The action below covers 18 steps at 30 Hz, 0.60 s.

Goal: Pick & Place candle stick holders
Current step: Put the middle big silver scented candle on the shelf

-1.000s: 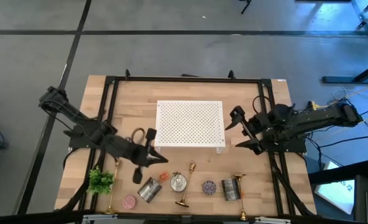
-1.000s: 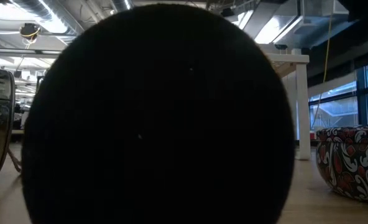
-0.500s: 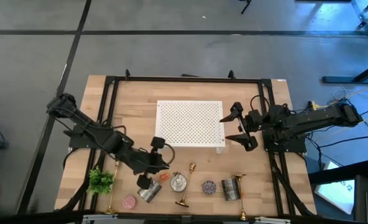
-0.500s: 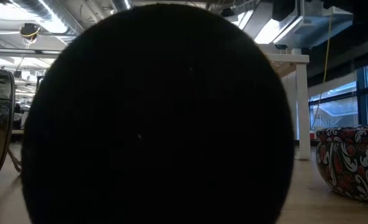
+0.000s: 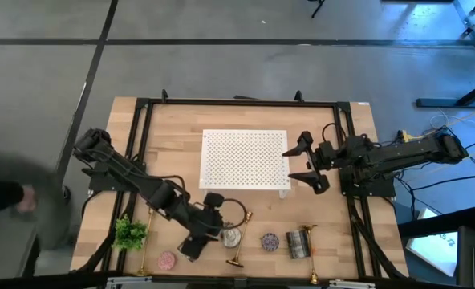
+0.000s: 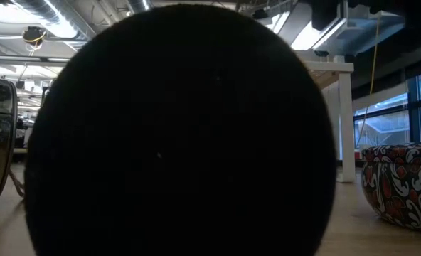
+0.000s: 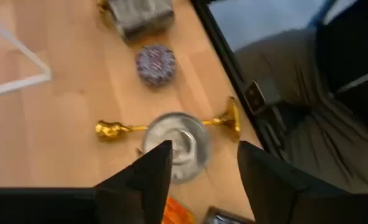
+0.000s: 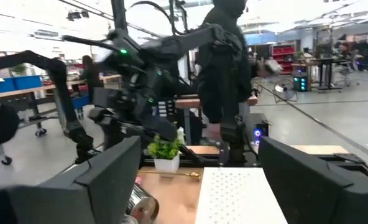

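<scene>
Three gold candle stick holders lie on their sides along the table's near edge: one at the left, one in the middle, one at the right. My left gripper hangs open, slanting down, over a round silver tin. The middle holder lies just to the right of that tin, its flared base toward the near edge. Nothing is between the left gripper's fingers. My right gripper stands open in the air at the white board's right edge.
A white perforated board lies mid-table. A small green plant, a pink candle, a purple candle and a lying tin crowd the near edge. A dark round object blocks the low view. A person stands left of the table.
My left gripper has gone toward the table's near edge and to the right, sinking and tipping downward, from beside the white board's near left corner to above the silver tin and the middle holder. My right gripper has turned a little in place.
</scene>
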### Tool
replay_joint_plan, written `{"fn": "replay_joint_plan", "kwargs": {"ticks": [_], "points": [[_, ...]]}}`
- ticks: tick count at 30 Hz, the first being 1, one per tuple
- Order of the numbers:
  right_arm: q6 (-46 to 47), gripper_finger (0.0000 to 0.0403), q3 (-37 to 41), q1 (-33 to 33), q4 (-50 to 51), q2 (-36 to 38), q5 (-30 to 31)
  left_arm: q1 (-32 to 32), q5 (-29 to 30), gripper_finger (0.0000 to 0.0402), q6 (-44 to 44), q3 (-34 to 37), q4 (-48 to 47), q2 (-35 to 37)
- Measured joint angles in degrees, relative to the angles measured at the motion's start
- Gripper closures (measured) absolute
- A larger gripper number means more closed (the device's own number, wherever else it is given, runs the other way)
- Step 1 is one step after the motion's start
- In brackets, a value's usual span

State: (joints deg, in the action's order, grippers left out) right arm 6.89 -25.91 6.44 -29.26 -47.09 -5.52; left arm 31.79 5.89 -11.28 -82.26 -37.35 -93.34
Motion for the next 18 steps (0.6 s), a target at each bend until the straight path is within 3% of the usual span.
{"fn": "replay_joint_plan", "kwargs": {"ticks": [8,18], "points": [[1.7,0.0075,0.0,0.0,2.3,0.0,0.0,0.9,5.4,0.0181,1.7,-5.8,-10.0,-2.9],[1.8,0.0075,0.0,0.0,4.8,0.0,1.3,0.3,6.4,0.0149,5.8,-5.8,-10.5,-4.2]]}}
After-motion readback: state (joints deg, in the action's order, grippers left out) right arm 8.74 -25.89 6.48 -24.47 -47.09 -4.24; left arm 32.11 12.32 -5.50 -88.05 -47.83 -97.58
